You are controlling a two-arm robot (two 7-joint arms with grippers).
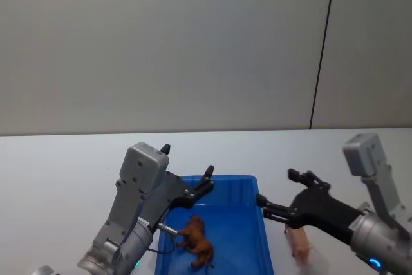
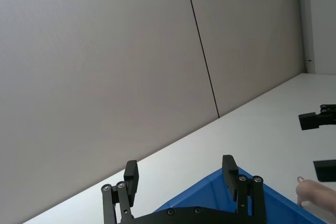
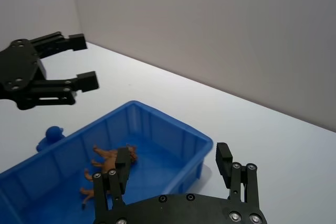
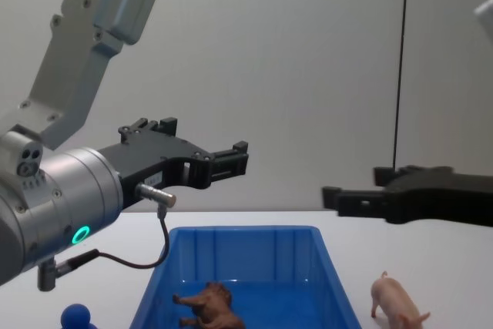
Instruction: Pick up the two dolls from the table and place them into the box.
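My left pincer (image 1: 187, 161): open, empty, over the box (image 1: 222, 192).
My right pincer (image 1: 277, 188): open, empty, raised above the pig (image 1: 299, 244).
Lion (image 1: 198, 243): in the box.
Pig: on the surface (image 1: 64, 172), just right of the box.

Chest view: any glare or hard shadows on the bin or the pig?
Chest view: even, soft light; faint sheen on the far inner wall of the blue bin; shadow of the pig on the table barely visible. Head view: lion evenly lit, no glare.
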